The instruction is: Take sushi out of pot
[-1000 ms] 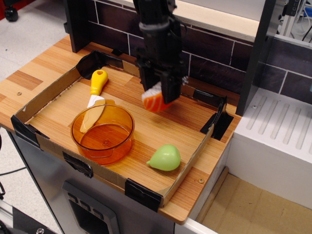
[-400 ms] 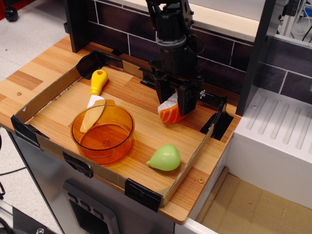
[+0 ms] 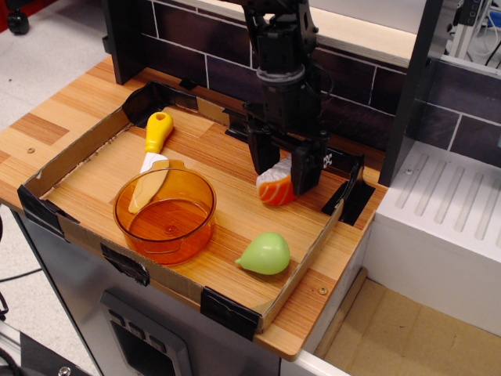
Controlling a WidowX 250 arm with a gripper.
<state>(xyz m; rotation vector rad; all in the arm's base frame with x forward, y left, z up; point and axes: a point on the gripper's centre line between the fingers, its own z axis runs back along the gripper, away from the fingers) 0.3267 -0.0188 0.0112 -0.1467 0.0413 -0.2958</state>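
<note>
The sushi [image 3: 275, 189], an orange piece with pale stripes and a white rice side, sits between the black fingers of my gripper [image 3: 283, 174] at the back right of the wooden board, down at or just above the board's surface. The jaws stand close around it, opening to let it go. The orange translucent pot [image 3: 165, 215] stands at the front left of the board, well to the left of the gripper, with nothing inside it.
A pale green pear toy [image 3: 265, 253] lies near the front right. A yellow-handled toy knife [image 3: 156, 135] lies behind the pot. A low cardboard rim [image 3: 69, 154] rings the board. A dark brick wall [image 3: 352, 110] stands behind, and a white unit [image 3: 446, 211] stands to the right.
The gripper has carried the sushi a little to the right and down at the back right, close to the board.
</note>
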